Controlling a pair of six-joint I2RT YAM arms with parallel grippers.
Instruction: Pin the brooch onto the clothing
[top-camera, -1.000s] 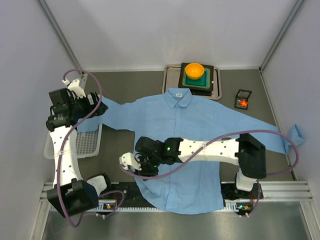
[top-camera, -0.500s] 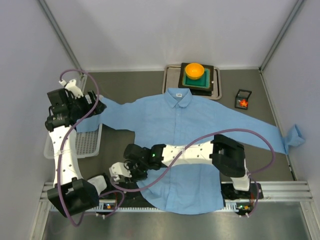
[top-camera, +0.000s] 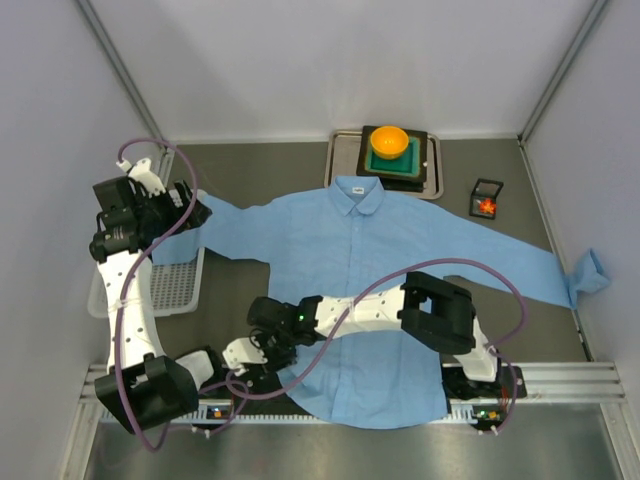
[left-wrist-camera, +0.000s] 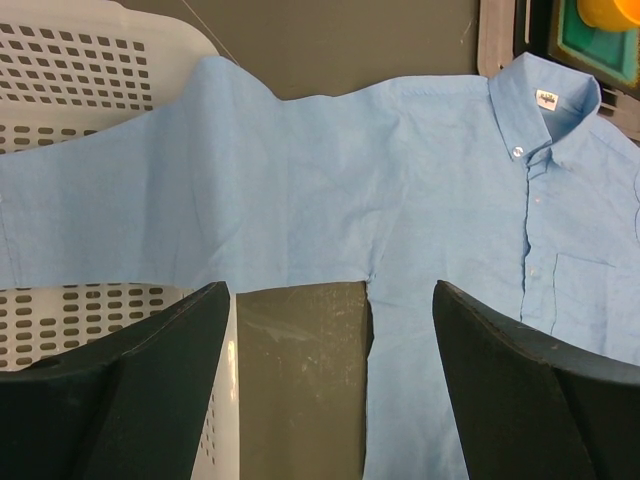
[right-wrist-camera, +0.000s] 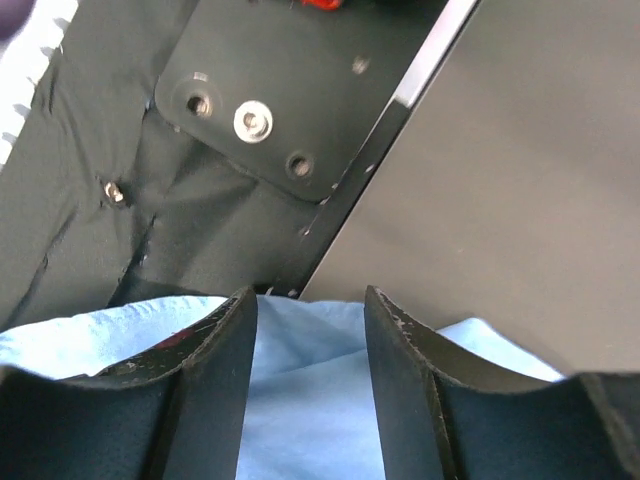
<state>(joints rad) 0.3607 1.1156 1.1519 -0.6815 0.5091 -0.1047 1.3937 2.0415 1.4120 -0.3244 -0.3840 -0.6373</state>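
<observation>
The light blue shirt (top-camera: 380, 250) lies spread flat on the table, collar at the far side. The brooch (top-camera: 487, 206) is a tiny red-orange pin in a small black box right of the collar, far from both grippers. My left gripper (top-camera: 192, 212) hangs open and empty above the shirt's left sleeve; its wrist view (left-wrist-camera: 328, 290) shows the sleeve, armpit and collar (left-wrist-camera: 545, 110) below. My right gripper (top-camera: 243, 355) reaches across to the shirt's near-left hem. In its wrist view (right-wrist-camera: 310, 300) the jaws stand apart with blue fabric (right-wrist-camera: 310, 400) lying between the fingers.
A white perforated basket (top-camera: 170, 285) sits under the left sleeve, also in the left wrist view (left-wrist-camera: 80, 60). A metal tray (top-camera: 340, 165) at the back holds a green block and an orange bowl (top-camera: 390, 140). The left arm's black base plate (right-wrist-camera: 250, 110) lies just beyond the right fingers.
My right arm has lowered its gripper toward the shirt's hem beside the left arm's base. The left arm barely moved.
</observation>
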